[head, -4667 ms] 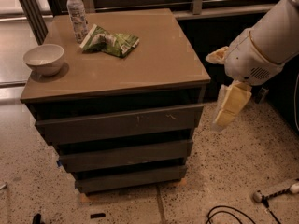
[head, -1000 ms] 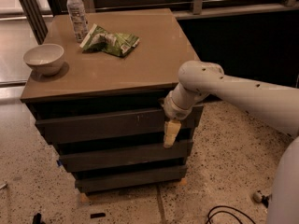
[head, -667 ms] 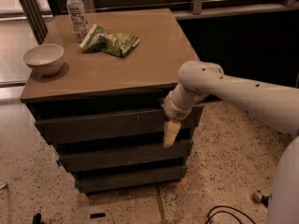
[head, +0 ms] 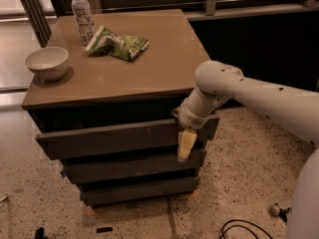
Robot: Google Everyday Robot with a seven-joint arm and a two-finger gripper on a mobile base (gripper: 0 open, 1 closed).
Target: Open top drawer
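gripper: pale yellowish, points down, at the R end of the top drawer front, just under the desk's front-R corner; overlaps the front's lower edge
grip state: open
arm: white, comes in from the R edge of frame, bends down at the wrist by the desk corner
top drawer: widest dark grey-brown slab front, no handle, directly under the desk top w/ a dark gap above it; runs from the L side across to behind the gripper; small pale scratch R of centre
middle drawer: narrower dark front, right below the top drawer
bottom drawer: narrower dark front, lowest, near the floor
desk: brown flat top, square-ish, carries 3 items on the L/back part
bowl: white, upright, near the L front edge of the desk
bottle: clear plastic w/ label, upright, back L of the desk
snack bag: green/white, lying flat, just R of the bottle
floor: speckled terrazzo
cable: dark, on the floor, bottom R
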